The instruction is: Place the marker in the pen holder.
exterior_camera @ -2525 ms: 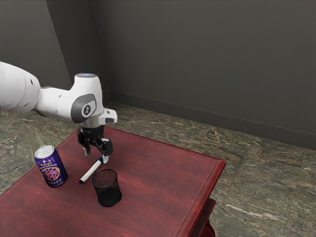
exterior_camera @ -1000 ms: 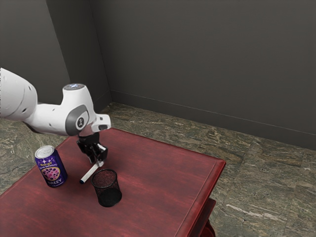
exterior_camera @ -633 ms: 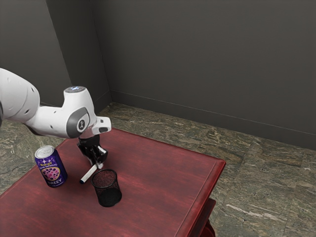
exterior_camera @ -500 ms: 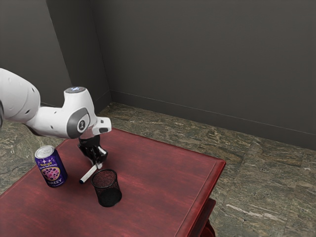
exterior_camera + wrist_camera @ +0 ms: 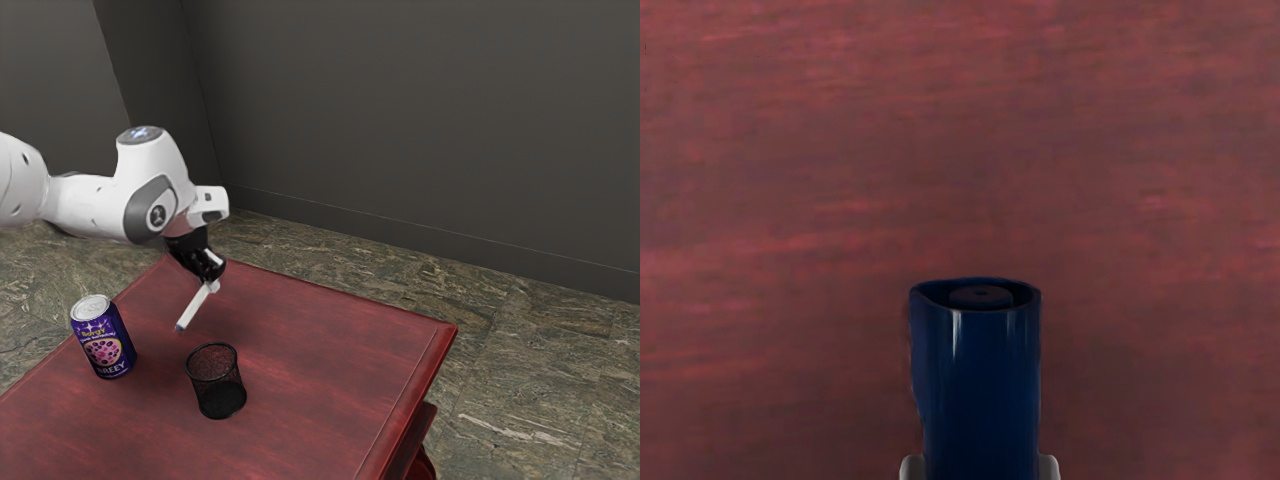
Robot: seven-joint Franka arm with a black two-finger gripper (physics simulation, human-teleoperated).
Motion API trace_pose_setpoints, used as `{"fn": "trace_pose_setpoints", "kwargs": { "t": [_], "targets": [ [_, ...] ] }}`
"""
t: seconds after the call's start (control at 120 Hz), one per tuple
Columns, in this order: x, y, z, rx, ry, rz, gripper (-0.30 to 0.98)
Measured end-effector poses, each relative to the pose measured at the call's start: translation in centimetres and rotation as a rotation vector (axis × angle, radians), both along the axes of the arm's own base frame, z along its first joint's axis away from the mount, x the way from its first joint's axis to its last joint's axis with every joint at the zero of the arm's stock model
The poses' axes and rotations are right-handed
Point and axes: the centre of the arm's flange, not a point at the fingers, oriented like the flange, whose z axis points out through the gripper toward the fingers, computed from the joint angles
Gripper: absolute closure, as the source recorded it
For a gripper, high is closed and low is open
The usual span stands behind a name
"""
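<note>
Moments after lying on the red table (image 5: 330, 370), the lone marker (image 5: 196, 307) hangs clear of the surface, lifted by the black gripper (image 5: 211, 285), whose two fingertips clasp it from both sides near its upper end. In the exterior view it slants downward on the far side of the pen holder (image 5: 217, 385), toward the view's left, near the mesh cup but outside it. The pick-up appears complete, leaving the carry and the drop; with the marker this tilted, the lower end will probably need to be steered over the pen holder's rim and turned more upright, or it could catch on the edge. From the wrist, one blue end (image 5: 980, 390) of the marker is seen between the fingertips. On hand are one marker, one pen holder, one arm (image 5: 150, 200) with its single gripper, and one purple drinks can (image 5: 103, 340), upright to the exterior view's left of the pen holder.
</note>
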Motion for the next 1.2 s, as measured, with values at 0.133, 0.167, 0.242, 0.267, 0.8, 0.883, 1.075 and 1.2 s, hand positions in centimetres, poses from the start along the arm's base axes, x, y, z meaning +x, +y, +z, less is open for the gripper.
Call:
{"fn": "trace_pose_setpoints", "kwargs": {
  "t": [0.133,0.167,0.242,0.267,0.8,0.883,1.075,1.2],
  "targets": [
    [-2.0,-2.8,7.6,-0.005,-0.126,-0.049,0.79],
    [-3.5,-3.5,8.7,-0.004,-0.149,-0.067,0.79],
    [-6.6,-5.3,10.1,0.0,-0.203,-0.106,0.79],
    [-7.7,-6.0,10.3,0.001,-0.223,-0.119,0.79],
    [-18.5,-12.0,4.9,0.045,-0.486,-0.263,0.79],
    [-18.2,-12.1,4.2,0.035,-0.505,-0.258,0.78],
    [-18.0,-11.9,3.2,0.023,-0.54,-0.248,0.77],
    [-19.1,-11.7,2.7,0.019,-0.547,-0.245,0.76]
  ]
}}
